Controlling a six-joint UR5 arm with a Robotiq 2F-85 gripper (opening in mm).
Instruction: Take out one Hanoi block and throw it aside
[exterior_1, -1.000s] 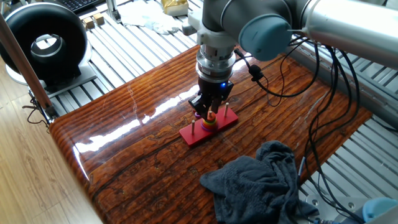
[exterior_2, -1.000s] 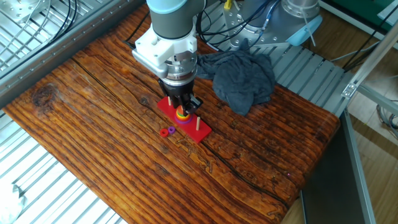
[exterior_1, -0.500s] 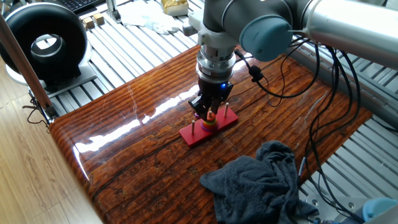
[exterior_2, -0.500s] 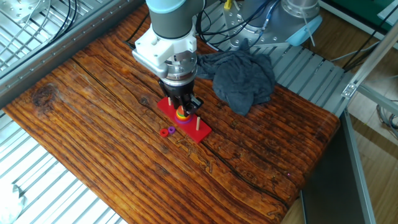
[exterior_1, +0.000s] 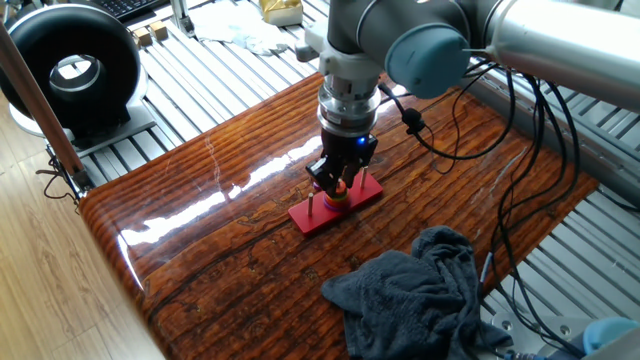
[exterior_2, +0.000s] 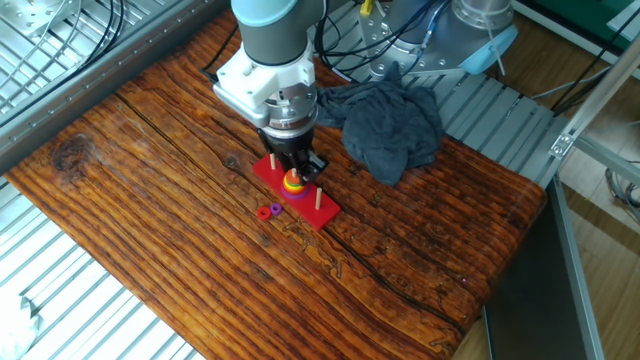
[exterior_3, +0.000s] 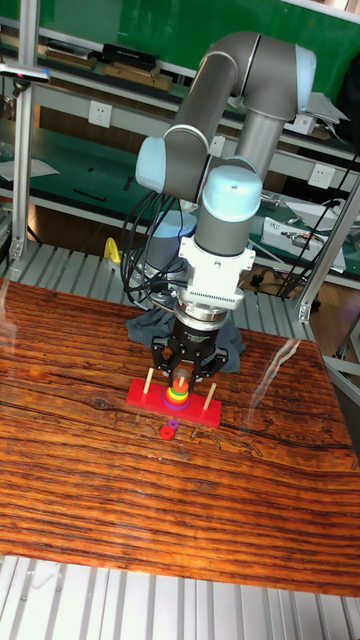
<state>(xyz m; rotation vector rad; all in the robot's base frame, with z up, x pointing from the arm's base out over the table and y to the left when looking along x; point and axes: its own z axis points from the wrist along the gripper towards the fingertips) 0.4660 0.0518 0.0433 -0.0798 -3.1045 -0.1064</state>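
The Hanoi block (exterior_2: 264, 212) is a tiny red ring lying flat on the wood just in front of the red peg base (exterior_2: 326, 213), touching a small purple ring (exterior_2: 275, 208). Both rings also show in the tall view, the Hanoi block (exterior_3: 166, 432) lower and the purple ring (exterior_3: 172, 425) above it. A stack of coloured discs (exterior_2: 293, 185) sits on the base's middle peg. My gripper (exterior_2: 292, 172) hangs straight down over that stack, open, with its fingers either side of the top disc. In one fixed view the gripper (exterior_1: 340, 183) hides the loose rings.
A crumpled dark grey cloth (exterior_2: 390, 125) lies on the table beyond the base, near the arm's cables. Two bare pegs stand at the base's ends (exterior_3: 140, 392). The table edge meets metal slats (exterior_1: 200, 90), where a black round fan (exterior_1: 70, 70) stands.
The gripper has shifted only slightly over the stack, and the blue light on its wrist still shows. The rings on the table have not moved.
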